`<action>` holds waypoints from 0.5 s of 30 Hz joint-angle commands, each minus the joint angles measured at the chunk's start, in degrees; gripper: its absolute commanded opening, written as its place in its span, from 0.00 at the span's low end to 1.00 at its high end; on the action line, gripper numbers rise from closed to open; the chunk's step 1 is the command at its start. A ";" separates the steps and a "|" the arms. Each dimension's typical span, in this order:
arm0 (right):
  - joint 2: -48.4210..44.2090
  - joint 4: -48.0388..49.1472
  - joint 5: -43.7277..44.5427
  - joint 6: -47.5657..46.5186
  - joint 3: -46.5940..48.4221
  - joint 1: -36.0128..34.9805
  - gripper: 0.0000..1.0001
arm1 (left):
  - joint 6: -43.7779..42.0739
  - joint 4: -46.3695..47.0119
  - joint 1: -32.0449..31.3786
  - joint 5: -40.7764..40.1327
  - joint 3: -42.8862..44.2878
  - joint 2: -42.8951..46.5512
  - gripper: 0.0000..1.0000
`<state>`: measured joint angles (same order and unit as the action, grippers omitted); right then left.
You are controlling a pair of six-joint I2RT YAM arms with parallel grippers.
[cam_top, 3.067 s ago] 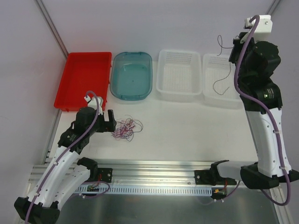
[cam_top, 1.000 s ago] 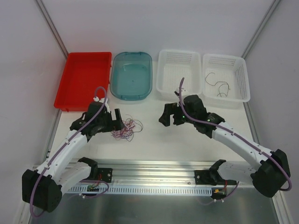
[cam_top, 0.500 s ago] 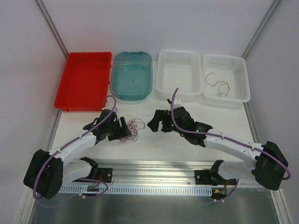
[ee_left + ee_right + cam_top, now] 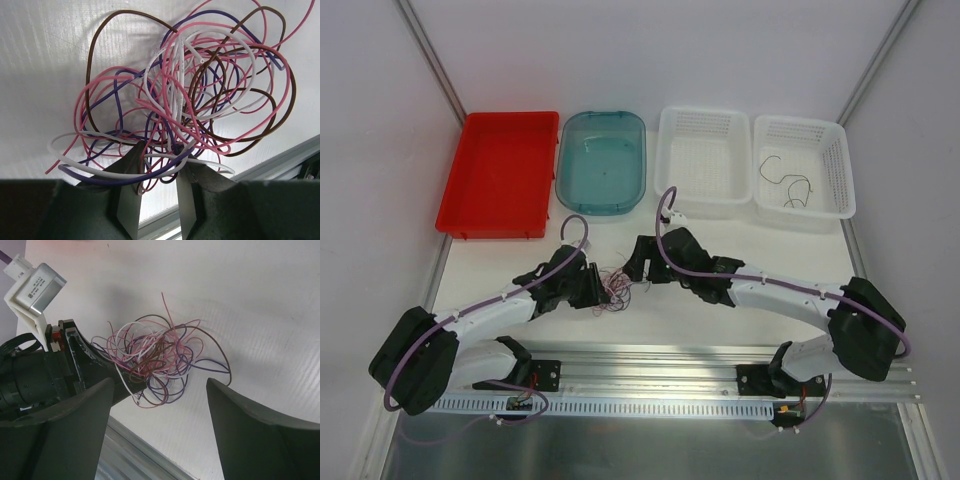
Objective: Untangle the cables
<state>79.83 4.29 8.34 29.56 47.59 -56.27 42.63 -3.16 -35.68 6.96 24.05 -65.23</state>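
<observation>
The cables [image 4: 620, 283] form a small clump of pink, white, purple and brown strands on the white table. My left gripper [image 4: 598, 292] is at the clump's left side. In the left wrist view the cables [image 4: 190, 90] spread above my left gripper [image 4: 159, 165]; its jaws stand narrow with a gap, and a few strands cross between and over the tips. My right gripper [image 4: 638, 262] sits just right of the clump. In the right wrist view the cables [image 4: 155, 355] lie ahead of my right gripper [image 4: 160, 385], which is wide open with nothing between its fingers.
Along the back stand a red tray [image 4: 500, 170], a teal tub [image 4: 603, 160] and two white baskets [image 4: 705, 160] [image 4: 800, 150]; the right one holds a few dark strands [image 4: 788, 185]. An aluminium rail [image 4: 650, 355] runs along the near edge.
Both arms have reached inward to the clump, the right one sweeping left from near the baskets. The left jaws have narrowed around some strands; the right jaws have opened wide.
</observation>
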 commanded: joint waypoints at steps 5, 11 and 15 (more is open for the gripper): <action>3.40 2.91 0.45 4.35 3.74 -2.79 0.64 | 1.31 2.02 -1.32 -0.19 0.56 1.07 0.30; 6.21 5.20 0.36 6.91 3.38 -3.41 0.49 | 1.75 2.19 -2.29 -0.54 1.00 1.16 0.29; 7.18 5.90 0.80 8.23 3.65 -3.41 0.42 | 1.93 2.10 -2.81 -0.90 1.17 1.16 0.29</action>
<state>86.70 7.05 8.34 35.38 48.86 -59.31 43.55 -2.17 -37.65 6.83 24.05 -65.12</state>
